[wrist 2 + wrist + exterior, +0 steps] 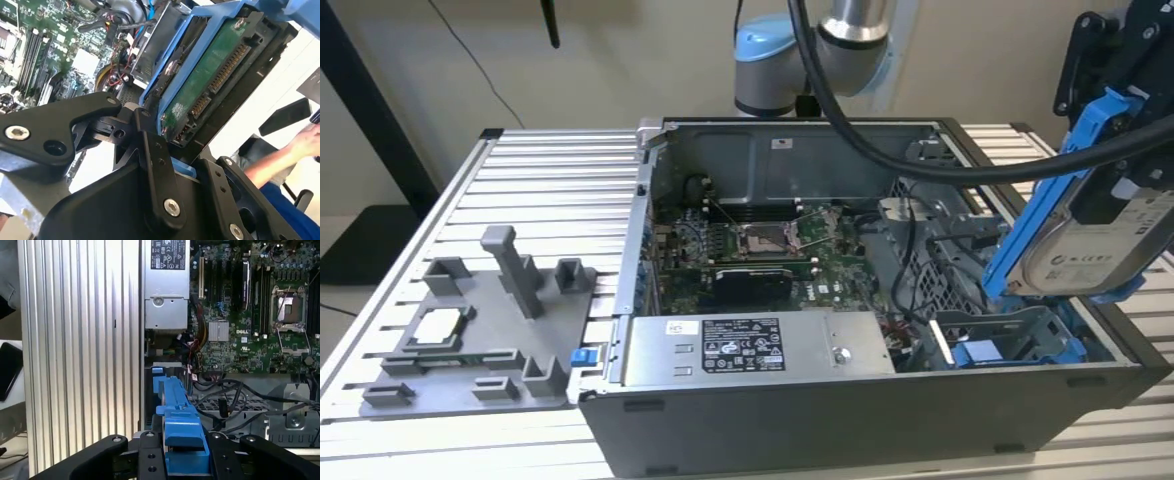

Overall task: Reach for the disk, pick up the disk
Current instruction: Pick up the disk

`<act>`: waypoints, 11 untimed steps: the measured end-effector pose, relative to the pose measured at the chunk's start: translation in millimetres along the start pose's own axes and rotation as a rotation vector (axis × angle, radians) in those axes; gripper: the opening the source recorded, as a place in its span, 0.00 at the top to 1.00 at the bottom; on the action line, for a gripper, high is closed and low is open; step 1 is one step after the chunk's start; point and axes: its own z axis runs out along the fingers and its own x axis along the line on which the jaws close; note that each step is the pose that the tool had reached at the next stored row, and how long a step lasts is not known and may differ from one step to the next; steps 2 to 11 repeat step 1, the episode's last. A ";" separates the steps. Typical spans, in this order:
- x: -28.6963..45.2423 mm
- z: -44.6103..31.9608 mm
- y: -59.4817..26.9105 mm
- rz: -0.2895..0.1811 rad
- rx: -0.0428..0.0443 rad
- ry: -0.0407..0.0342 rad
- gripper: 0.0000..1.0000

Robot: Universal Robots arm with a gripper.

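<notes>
In the exterior view, we see the disk point(1101, 235) raised clear of the open computer case point(854, 420), up at the exterior view's right, tilted with its white label facing us and its blue frame point(1067, 170) running along its edge. It hangs from the gripper point(1121, 85), whose black body is cut off by the edge of the picture, so the grip itself is hard to make out here. We judge it is held on end like this because it came out of the blue bay point(994, 350) below it. A grey tray point(467, 340) of fixtures sits on the slatted table point(494, 190), well apart.

In the second wrist view, the disk point(210, 85) shows its green circuit board and connector, with the blue frame point(165, 85) wrapped round it. The black fingers point(155, 165) close on the frame's upper end; the contact itself lies behind the finger links. A person's arm point(280, 155) is blurred in the background.

In the first wrist view, we look down the blue frame point(177, 425), clamped between the fingers point(150, 455), with the motherboard point(250, 305) beyond. The disk's metal body is hidden behind the frame.
</notes>
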 end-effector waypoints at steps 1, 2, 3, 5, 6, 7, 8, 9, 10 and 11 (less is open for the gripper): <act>0.0 0.0 0.0 0.000 0.0000 0.0001 1.00; 0.0 0.0 0.0 0.000 0.0000 0.0001 1.00; 0.0 0.0 0.0 0.000 0.0000 0.0001 1.00; 0.0 0.0 0.0 0.000 0.0000 0.0001 1.00; 0.0 0.0 0.0 0.000 0.0000 0.0001 1.00; 0.0 0.0 0.0 0.000 0.0000 0.0001 1.00; 0.0 0.0 0.0 0.000 0.0000 0.0001 1.00; 0.0 0.0 0.0 0.000 0.0000 0.0001 1.00; 0.0 0.0 0.0 0.000 0.0000 0.0001 1.00; 0.0 0.0 0.0 0.000 0.0000 0.0001 1.00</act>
